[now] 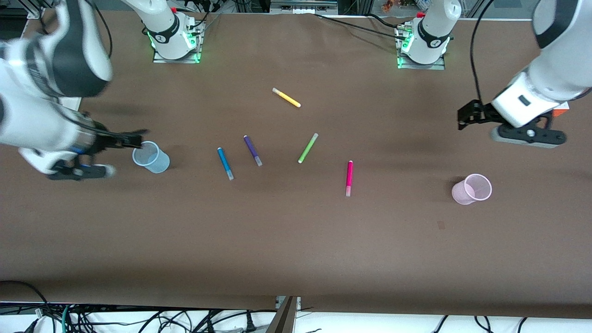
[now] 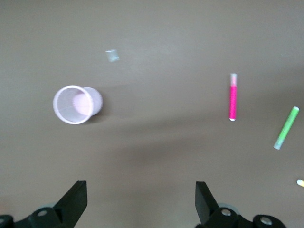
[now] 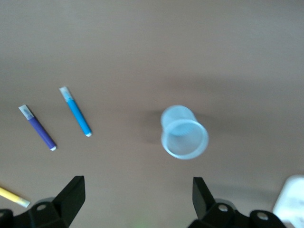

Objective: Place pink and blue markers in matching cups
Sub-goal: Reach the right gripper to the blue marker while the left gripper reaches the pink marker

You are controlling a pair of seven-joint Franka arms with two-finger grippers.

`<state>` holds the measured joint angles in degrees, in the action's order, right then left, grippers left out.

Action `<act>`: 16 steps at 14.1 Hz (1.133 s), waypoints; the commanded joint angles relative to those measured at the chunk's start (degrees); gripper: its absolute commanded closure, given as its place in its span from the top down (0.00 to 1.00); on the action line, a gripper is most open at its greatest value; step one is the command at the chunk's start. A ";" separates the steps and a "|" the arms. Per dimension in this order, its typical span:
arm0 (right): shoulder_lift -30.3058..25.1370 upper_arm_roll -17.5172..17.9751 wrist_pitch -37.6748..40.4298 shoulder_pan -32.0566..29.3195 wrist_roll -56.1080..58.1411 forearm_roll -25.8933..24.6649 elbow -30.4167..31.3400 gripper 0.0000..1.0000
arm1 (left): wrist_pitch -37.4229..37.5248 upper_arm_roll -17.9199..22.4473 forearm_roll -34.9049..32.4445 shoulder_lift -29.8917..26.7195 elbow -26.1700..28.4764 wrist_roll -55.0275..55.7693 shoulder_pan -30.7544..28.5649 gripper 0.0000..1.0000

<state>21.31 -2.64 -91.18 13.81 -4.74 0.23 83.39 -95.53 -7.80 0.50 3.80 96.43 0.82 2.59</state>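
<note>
The blue marker (image 1: 225,163) and the pink marker (image 1: 349,178) lie flat in the middle of the brown table. The pale blue cup (image 1: 151,157) stands upright toward the right arm's end. The pale pink cup (image 1: 471,189) stands upright toward the left arm's end. My right gripper (image 1: 138,139) hangs open and empty high above the table. In the right wrist view (image 3: 138,197) the blue cup (image 3: 184,133) and blue marker (image 3: 76,112) show. My left gripper (image 1: 464,118) is open and empty over bare table. In the left wrist view (image 2: 141,197) the pink cup (image 2: 76,104) and pink marker (image 2: 233,97) show.
A purple marker (image 1: 252,150) lies close beside the blue marker. A lime-green marker (image 1: 307,148) lies between the purple and pink ones. A yellow marker (image 1: 286,97) lies nearer the robots' bases. The two arm bases stand along the table's edge farthest from the front camera.
</note>
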 commanded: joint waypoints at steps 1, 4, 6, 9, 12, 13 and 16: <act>5.13 -0.26 -3.46 3.57 -0.18 0.03 -1.12 1.00 | -2.36 -4.14 -0.15 5.50 -1.59 0.06 0.13 1.00; 9.97 -0.26 -10.83 7.97 -0.44 0.30 0.28 1.00 | -10.17 -5.04 -0.15 12.17 -1.59 1.37 1.88 1.00; 12.08 -0.17 -16.46 9.47 -0.53 0.47 2.30 1.00 | -15.80 -4.95 -0.24 16.31 -1.68 3.74 4.51 1.00; 14.02 -0.08 -24.10 11.06 -0.62 2.22 6.07 1.00 | -25.38 -4.86 -1.03 22.81 -2.90 10.07 8.73 1.00; 14.64 -0.08 -32.80 12.37 -0.62 3.73 11.69 1.00 | -28.65 -4.69 -1.21 31.16 -8.87 10.26 9.62 1.00; 14.73 -0.08 -35.44 12.81 -0.70 3.81 13.54 1.00 | -30.31 -4.60 -1.21 32.92 -9.41 10.26 9.97 1.00; 14.73 0.00 -40.82 14.13 -0.62 3.73 17.94 1.00 | -35.51 -4.60 -3.57 35.83 -8.80 10.35 10.76 1.00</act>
<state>37.42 -2.36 -128.67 26.85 -4.95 2.92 97.39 -129.68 -12.74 -0.35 37.12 89.86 10.44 12.42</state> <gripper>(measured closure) 0.000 0.000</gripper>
